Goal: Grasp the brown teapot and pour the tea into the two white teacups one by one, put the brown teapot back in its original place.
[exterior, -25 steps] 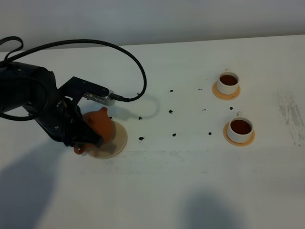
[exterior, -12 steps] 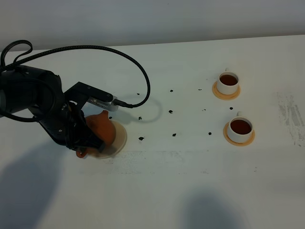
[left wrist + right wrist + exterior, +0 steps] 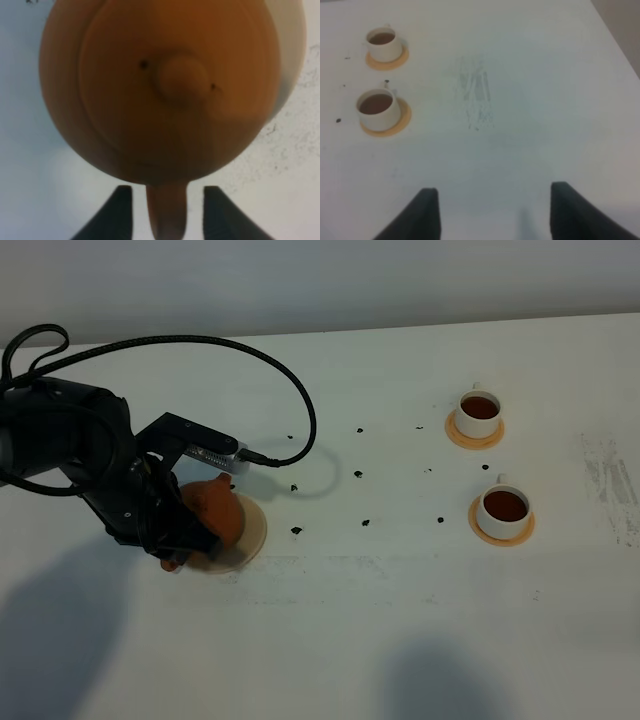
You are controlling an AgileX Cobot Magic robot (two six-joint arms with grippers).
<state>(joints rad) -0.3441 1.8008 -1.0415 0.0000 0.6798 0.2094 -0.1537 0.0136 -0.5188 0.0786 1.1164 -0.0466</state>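
Note:
The brown teapot stands upright on the cream-beige disc at the left of the table. In the left wrist view the teapot fills the frame, seen from above, with the disc showing past it. My left gripper straddles the loop handle; its fingers stand on either side of the handle with a small gap each side. The two white teacups sit on orange-tan coasters at the right and hold brown tea; they also show in the right wrist view. My right gripper is wide open and empty.
Dark specks are scattered on the white table between the teapot and the cups. The left arm's black cable loops over the table behind the teapot. A grey scuff mark lies near the right edge.
The teapot has gone from tilted and held to level on the disc. The left arm shifted slightly right and down with it. The cups have not moved.

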